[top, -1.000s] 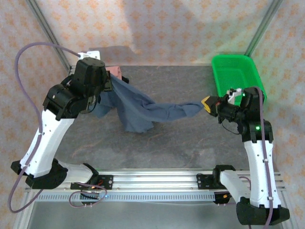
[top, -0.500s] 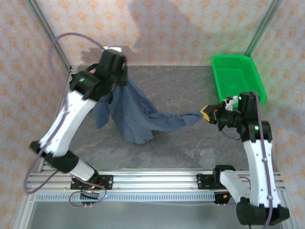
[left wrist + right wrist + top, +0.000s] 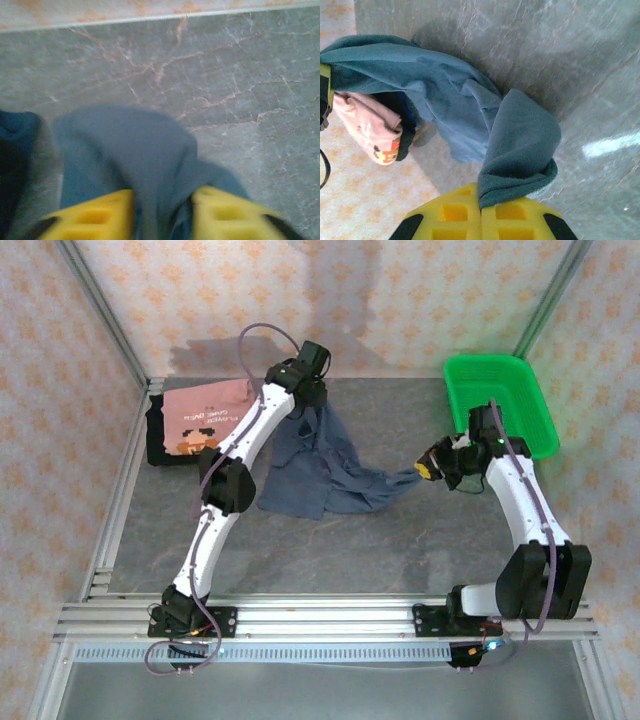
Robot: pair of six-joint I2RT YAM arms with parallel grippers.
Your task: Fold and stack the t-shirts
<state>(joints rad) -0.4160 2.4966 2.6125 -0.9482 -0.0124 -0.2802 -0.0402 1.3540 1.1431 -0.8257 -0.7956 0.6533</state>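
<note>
Pinching the unfolded slate-blue t-shirt (image 3: 320, 475) left of the green basket (image 3: 520, 370), the right gripper (image 3: 481, 212) is squeezing tight; whether the left gripper (image 3: 162, 200) is holding, I cannot tell. The pink t-shirt (image 3: 205, 415) is lying folded farther left.

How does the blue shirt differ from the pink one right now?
The blue shirt is plain; the pink shirt carries text and a pixel print. The blue shirt lies crumpled mid-table; the pink shirt is folded flat at the back left, atop a black shirt. The right gripper is shut on a corner of the blue shirt; nothing holds the pink shirt. Both are soft cloth t-shirts.
</note>
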